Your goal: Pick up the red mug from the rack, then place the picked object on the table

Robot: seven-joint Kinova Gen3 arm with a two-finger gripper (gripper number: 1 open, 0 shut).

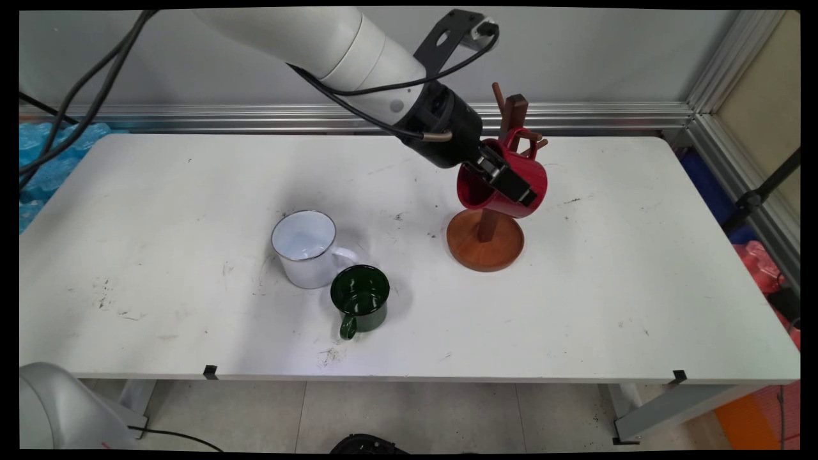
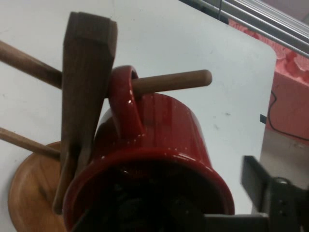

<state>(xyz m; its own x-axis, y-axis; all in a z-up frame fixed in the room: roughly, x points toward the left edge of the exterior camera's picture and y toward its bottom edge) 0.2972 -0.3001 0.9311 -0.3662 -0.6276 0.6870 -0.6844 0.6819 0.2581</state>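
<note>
A red mug [image 1: 538, 182] [image 2: 164, 125] hangs tilted on the wooden mug tree [image 1: 486, 248] [image 2: 87, 72], its handle looped over a peg [image 2: 176, 81]. Its mouth faces down and to the left. My gripper [image 1: 495, 179] [image 2: 193, 212] straddles the mug's rim, one finger inside the dark mouth and the other finger [image 2: 273, 193] outside the wall. In the hand view a narrow strip of table shows between that outer finger and the mug, so the gripper is open. The tree's round base stands on the table right of centre.
A white enamel mug [image 1: 305, 249] and a dark green mug [image 1: 361, 297] stand upright and touching near the table's [image 1: 192, 211] middle, left of the tree. More pegs stick out of the tree's post. A metal rail runs along the wall behind.
</note>
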